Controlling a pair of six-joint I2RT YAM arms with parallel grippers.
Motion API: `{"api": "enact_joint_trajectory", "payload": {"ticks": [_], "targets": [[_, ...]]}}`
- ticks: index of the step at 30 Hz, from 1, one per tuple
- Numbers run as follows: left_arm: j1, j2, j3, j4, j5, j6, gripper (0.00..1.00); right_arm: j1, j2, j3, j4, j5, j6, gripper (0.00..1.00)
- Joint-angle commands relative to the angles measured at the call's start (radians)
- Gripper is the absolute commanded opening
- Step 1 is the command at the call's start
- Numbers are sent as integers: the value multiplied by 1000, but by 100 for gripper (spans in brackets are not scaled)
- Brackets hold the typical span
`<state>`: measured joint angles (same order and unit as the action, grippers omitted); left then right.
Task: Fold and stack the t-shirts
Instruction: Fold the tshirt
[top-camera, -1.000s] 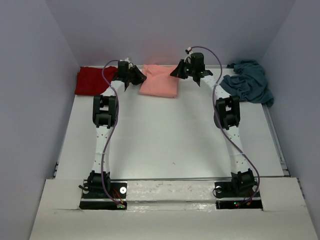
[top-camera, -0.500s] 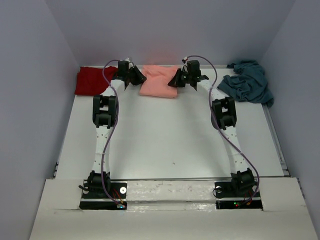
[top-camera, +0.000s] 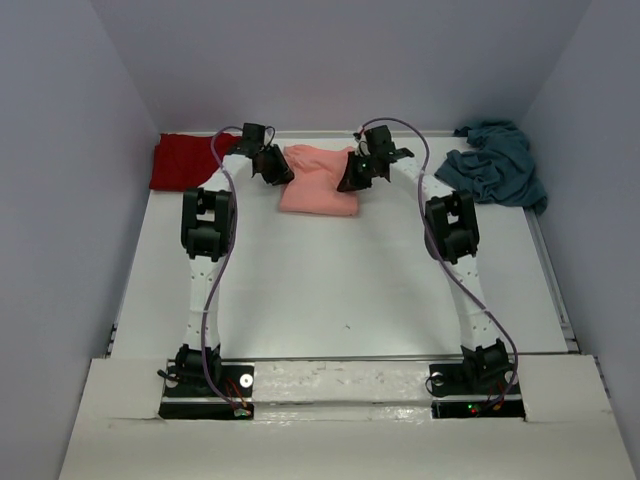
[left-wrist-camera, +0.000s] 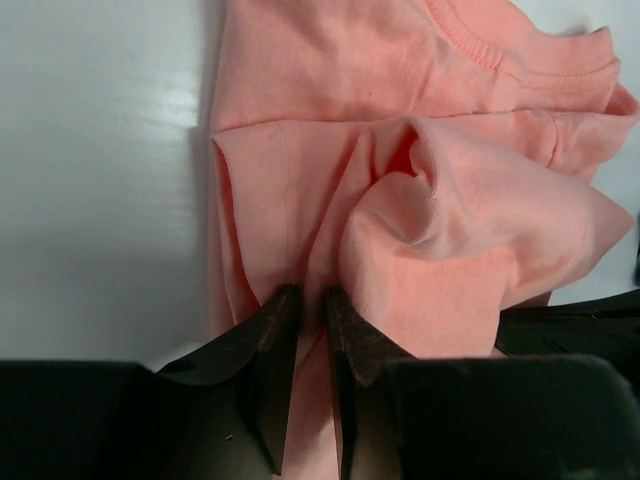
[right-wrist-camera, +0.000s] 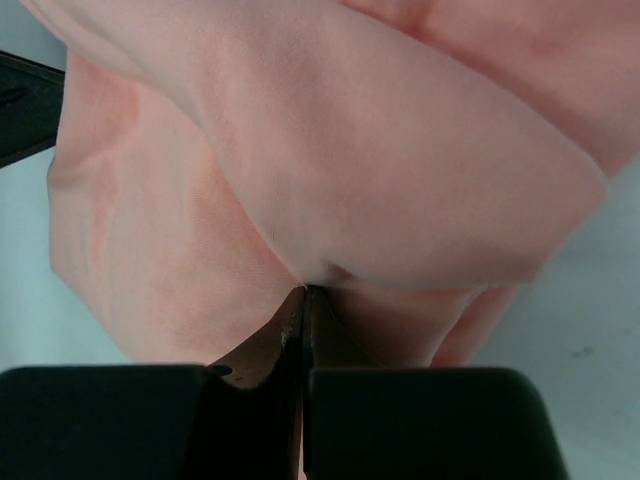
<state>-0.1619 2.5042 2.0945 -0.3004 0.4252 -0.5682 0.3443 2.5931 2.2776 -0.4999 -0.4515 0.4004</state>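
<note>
- Where the table (top-camera: 330, 290) meets the back wall on the far left, the dark red shirt (top-camera: 183, 160) lies as a flat, fairly tidy patch, and neither arm touches it.
- Just to its right, the left claw (top-camera: 272, 170) reaches the left edge of the pink shirt (top-camera: 318, 185). In the left wrist view its two fingers (left-wrist-camera: 268, 340) stand narrow, only a thin slit apart. A pinched ridge of pink cloth runs down between them, so the claw is gripping the shirt.
- The pink shirt sits at the back middle of the table, between the two claws. Its lower layer lies flat on the white surface, while the upper layer is bunched into a soft hump with folds running toward the left fingers. The ribbed collar (left-wrist-camera: 480, 45) shows at the far side in the left wrist view.
- The right claw (top-camera: 352, 175) meets the shirt's right edge. In the right wrist view its fingers (right-wrist-camera: 285, 340) are pressed together with no gap showing. A fold of pink cloth is nipped at their tips, and a broad lobe of cloth is draped just beyond them.
- Well apart on the far right, the teal shirt (top-camera: 495, 165) lies as a crumpled heap in the back corner, up against the table's right edge.
</note>
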Motion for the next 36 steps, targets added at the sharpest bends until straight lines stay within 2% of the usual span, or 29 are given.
{"api": "enact_joint_trajectory", "payload": {"ticks": [1, 3, 5, 7, 12, 21, 27, 29, 31, 32, 33, 34, 36], "targets": [[-34, -96, -74, -175, -3, 65, 32, 32, -123, -120, -123, 40, -52, 0], [-48, -142, -117, -187, 0, 79, 32, 41, -193, -223, -126, 51, -55, 0], [-71, -214, -244, -175, -6, 88, 32, 65, -281, -343, -126, 103, -69, 0], [-94, -267, -307, -178, -11, 90, 32, 65, -339, -423, -126, 112, -72, 0], [-137, -461, -483, -259, -71, 119, 32, 74, -516, -675, -131, 125, -63, 0], [-189, -783, -801, -336, -85, 110, 32, 134, -804, -906, -229, 114, -28, 0], [-222, -984, -936, -362, -92, 70, 32, 173, -974, -1064, -243, 91, 37, 0], [-220, -1022, -950, -344, -89, 70, 33, 173, -1027, -1064, -243, 115, 38, 0], [-220, -1050, -950, -301, -85, 85, 36, 173, -1042, -1025, -239, 142, 31, 15], [-220, -1052, -946, -284, -77, 97, 37, 173, -1038, -1005, -238, 146, 23, 30], [-219, -1036, -918, -261, -74, 111, 45, 173, -1030, -966, -235, 149, 14, 60], [-218, -1024, -895, -260, -78, 129, 51, 173, -1016, -943, -236, 149, 8, 69], [-214, -981, -845, -247, -97, 183, 62, 161, -980, -903, -233, 146, -5, 81]]}}
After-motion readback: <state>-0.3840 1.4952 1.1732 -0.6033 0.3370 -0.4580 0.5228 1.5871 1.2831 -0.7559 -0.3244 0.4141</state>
